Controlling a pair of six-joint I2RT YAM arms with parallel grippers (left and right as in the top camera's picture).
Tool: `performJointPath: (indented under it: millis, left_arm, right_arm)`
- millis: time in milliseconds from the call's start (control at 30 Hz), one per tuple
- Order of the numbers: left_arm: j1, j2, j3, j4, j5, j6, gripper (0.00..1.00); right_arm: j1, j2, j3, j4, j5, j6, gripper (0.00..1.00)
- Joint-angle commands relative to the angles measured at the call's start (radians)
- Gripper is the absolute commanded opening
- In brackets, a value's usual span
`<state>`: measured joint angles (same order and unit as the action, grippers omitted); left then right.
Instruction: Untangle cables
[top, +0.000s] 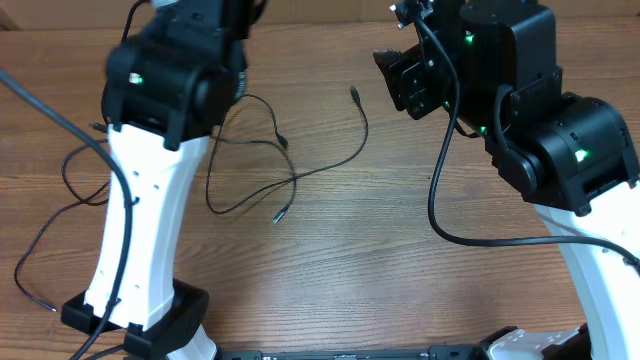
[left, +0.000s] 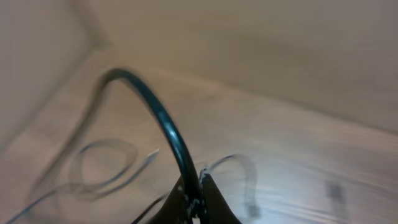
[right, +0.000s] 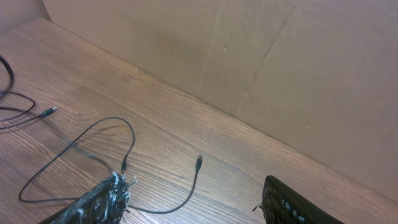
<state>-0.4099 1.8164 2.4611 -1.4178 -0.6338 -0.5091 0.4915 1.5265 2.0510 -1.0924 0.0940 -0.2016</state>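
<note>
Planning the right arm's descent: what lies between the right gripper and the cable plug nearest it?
Nothing but bare wooden table. The right wrist view shows the plug framed by the open right gripper, unobstructed.

Left claw (left: 198, 200) pinched shut, right claw (right: 193, 190) spread apart, left arm (top: 150, 200) and right arm (top: 565, 150) both stretched forward

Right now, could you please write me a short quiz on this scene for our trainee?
1. True or false: the left claw stands open and empty.
2. The right claw is: A) shut on a plug, B) open, holding nothing, C) out of view.
3. Fill in: the loose cables lie on a ____ table.
Key: 1 false, it is shut on a cable; 2 B; 3 wooden.
</note>
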Motion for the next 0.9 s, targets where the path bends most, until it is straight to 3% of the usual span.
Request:
performJointPath:
  millis: [0, 100, 133, 167, 200, 300, 367, 467, 667, 867]
  left_arm:
    - [-0.063, 0.007, 0.009, 0.142, 0.466, 0.32, 0.04]
    - [-0.078, 0.008, 0.009, 0.219, 1.174, 0.713, 0.04]
    - [-0.077, 0.008, 0.009, 0.225, 1.226, 0.756, 0.04]
    - [-0.073, 0.008, 0.009, 0.23, 1.146, 0.708, 0.04]
    - [-0.069, 0.01, 0.009, 0.227, 0.956, 0.604, 0.04]
    - [-0.068, 0.02, 0.009, 0.138, 0.272, 0.305, 0.04]
    - [-0.07, 0.021, 0.009, 0.088, 0.103, 0.246, 0.04]
    - [-0.076, 0.02, 0.009, 0.084, 0.143, 0.228, 0.04]
    - [-0.077, 0.021, 0.009, 0.13, 0.36, 0.323, 0.04]
    - [-0.077, 0.015, 0.01, 0.187, 0.382, 0.227, 0.04]
  right_arm:
    - [-0.004, -0.026, -0.002, -0.004, 0.01, 0.011, 0.68]
    - [-0.005, -0.026, -0.002, -0.027, 0.027, 0.01, 0.68]
    - [-0.005, -0.026, -0.002, -0.033, 0.042, 0.01, 0.68]
    - [-0.005, -0.026, -0.002, -0.037, 0.057, 0.01, 0.68]
    - [-0.005, -0.026, -0.002, -0.04, 0.067, 0.01, 0.68]
    - [-0.005, -0.026, -0.002, -0.039, 0.07, 0.011, 0.68]
    - [-0.005, -0.026, -0.002, -0.038, 0.07, 0.011, 0.68]
    - [-0.005, -0.026, -0.002, -0.034, 0.07, 0.011, 0.68]
    - [-0.005, -0.026, -0.002, -0.05, 0.05, 0.01, 0.68]
    - [-0.005, -0.01, -0.004, -0.075, -0.227, -0.038, 0.7]
